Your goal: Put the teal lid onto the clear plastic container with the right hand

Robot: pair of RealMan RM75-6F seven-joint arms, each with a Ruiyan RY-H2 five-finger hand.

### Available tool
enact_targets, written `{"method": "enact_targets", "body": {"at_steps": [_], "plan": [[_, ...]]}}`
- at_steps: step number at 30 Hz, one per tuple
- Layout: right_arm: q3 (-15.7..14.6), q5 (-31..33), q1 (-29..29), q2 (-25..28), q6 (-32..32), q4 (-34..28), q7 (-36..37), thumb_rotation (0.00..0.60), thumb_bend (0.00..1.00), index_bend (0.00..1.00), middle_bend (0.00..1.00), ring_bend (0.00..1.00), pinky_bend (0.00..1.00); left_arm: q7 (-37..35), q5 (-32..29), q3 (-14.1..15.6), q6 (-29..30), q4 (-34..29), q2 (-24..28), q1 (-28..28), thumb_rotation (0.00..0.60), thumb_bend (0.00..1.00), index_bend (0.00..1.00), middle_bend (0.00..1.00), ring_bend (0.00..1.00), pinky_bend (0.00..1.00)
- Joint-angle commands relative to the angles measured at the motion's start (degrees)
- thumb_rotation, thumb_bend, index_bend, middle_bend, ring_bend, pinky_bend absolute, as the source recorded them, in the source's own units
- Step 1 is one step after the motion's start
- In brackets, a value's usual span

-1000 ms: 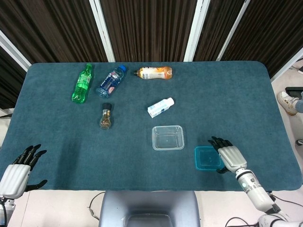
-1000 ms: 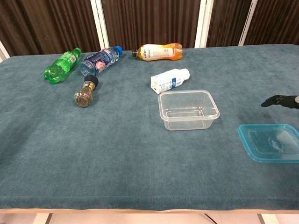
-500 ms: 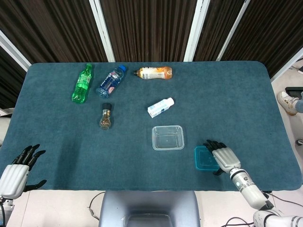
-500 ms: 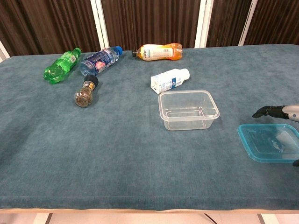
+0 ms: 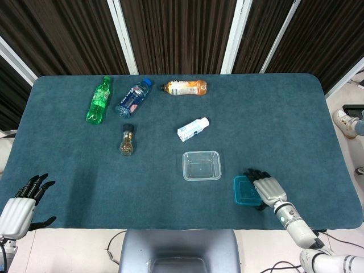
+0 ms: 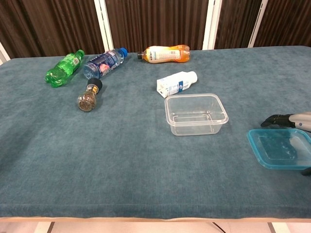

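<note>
The teal lid (image 5: 244, 190) lies flat on the blue-green cloth near the front right; the chest view shows the lid (image 6: 279, 147) at its right edge. The clear plastic container (image 5: 201, 165) stands upright and empty just left of and behind the lid, also seen as the container (image 6: 196, 114) mid-table. My right hand (image 5: 267, 189) hovers over the lid's right part, its fingers apart and reaching past the far rim, the thumb by the near rim; no grip shows. In the chest view the dark fingers and part of the silver hand enter from the right. My left hand (image 5: 23, 202) hangs with spread fingers off the front left corner.
A small white milk bottle (image 5: 193, 129) lies behind the container. Further back lie a green bottle (image 5: 98, 100), a blue-labelled water bottle (image 5: 132, 98), an orange bottle (image 5: 184, 87) and a small spice jar (image 5: 127, 141). The table's front edge (image 5: 187, 227) runs close to the lid.
My right hand has come down a little over the lid's right part. The lid, the container and my left hand have stayed put.
</note>
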Motion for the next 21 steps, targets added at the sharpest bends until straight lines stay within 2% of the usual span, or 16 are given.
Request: {"method": "enact_targets", "body": {"at_steps": [1, 6, 10, 13, 18, 21], "plan": [[-0.3, 0.3, 0.2, -0.3, 0.1, 0.3, -0.3, 0.6, 0.18, 0.05, 0.14, 0.15, 0.3, 0.0, 0.0, 0.0, 0.0, 0.0, 0.0, 0.0, 0.6, 0.44, 0.19, 0.05, 0.04, 0.24], [-0.6, 0.7, 0.5, -0.5, 0.0, 0.5, -0.5, 0.6, 0.18, 0.09, 0.22, 0.26, 0.39, -0.2, 0.0, 0.0, -0.1, 0.0, 0.0, 0.0, 0.6, 0.44, 0.19, 0.05, 0.05, 0.24], [-0.7, 0.7, 0.6, -1.2, -0.2, 1.2, 0.5, 0.6, 0.2, 0.29, 0.36, 0.43, 0.55, -0.4, -0.3, -0.1, -0.3, 0.0, 0.1, -0.1, 0.6, 0.44, 0.19, 0.05, 0.05, 0.24], [-0.4, -0.6, 0.2, -2.1, 0.9, 2.3, 2.1, 0.6, 0.24, 0.4, 0.45, 0.52, 0.62, -0.4, -0.5, -0.1, -0.4, 0.0, 0.2, -0.1, 0.6, 0.44, 0.19, 0.05, 0.05, 0.24], [-0.2, -4.0, -1.1, -2.4, 4.3, 2.8, 4.8, 0.6, 0.3, 0.51, 0.55, 0.6, 0.68, -0.4, -0.6, -0.1, -0.4, 0.0, 0.2, -0.1, 0.6, 0.44, 0.19, 0.05, 0.05, 0.24], [-0.2, -6.9, -2.1, -1.8, 7.0, 2.1, 6.4, 0.6, 0.31, 0.54, 0.58, 0.62, 0.69, -0.5, -0.5, -0.1, -0.4, -0.1, 0.2, -0.1, 0.6, 0.44, 0.19, 0.05, 0.05, 0.24]]}}
